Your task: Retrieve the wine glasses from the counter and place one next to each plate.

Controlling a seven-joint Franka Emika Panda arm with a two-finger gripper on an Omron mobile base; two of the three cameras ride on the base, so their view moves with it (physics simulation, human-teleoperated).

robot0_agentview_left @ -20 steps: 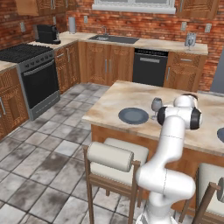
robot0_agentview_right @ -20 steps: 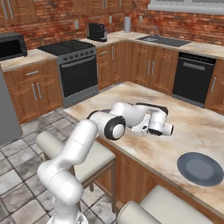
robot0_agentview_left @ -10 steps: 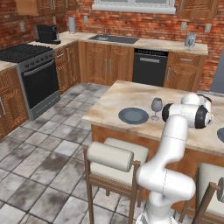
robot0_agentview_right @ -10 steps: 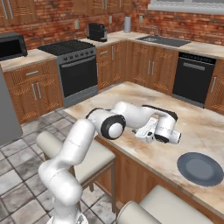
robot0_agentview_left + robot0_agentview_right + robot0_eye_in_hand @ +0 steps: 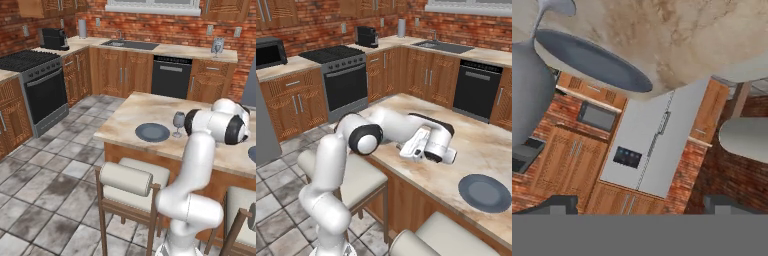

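- At the far left of your left base view you have the stove (image 5: pixel 37 80), with the coffee machine (image 5: pixel 54 38) on the counter (image 5: pixel 165 48) behind it, against the brick wall.
- Moving right along that counter you pass the sink (image 5: pixel 130 44) and the black dishwasher (image 5: pixel 171 77); the second wine glass (image 5: pixel 217 46) stands upright near the counter's right end, well apart from the island.
- On the marbled island (image 5: pixel 145 112) a dark plate (image 5: pixel 152 132) lies flat near the front edge.
- Just to the right of that plate a wine glass (image 5: pixel 178 122) stands upright on its foot, beside the plate and not on it.
- Right again, the white arm bends across the island top; a sliver of another plate (image 5: pixel 252 154) shows at the right edge.
- In your right base view the hand lies low over the island, with the second plate (image 5: pixel 484 192) further right near the front edge, apart from the hand.
- In your hand view, which is rolled over, the glass bowl (image 5: pixel 529 92) fills the left side with the plate (image 5: pixel 592 60) beside it.
- The gripper (image 5: pixel 639 204) has its jaws spread wide, nothing between the dark tips (image 5: pixel 554 204); the glass sits off to one side of them, not gripped.
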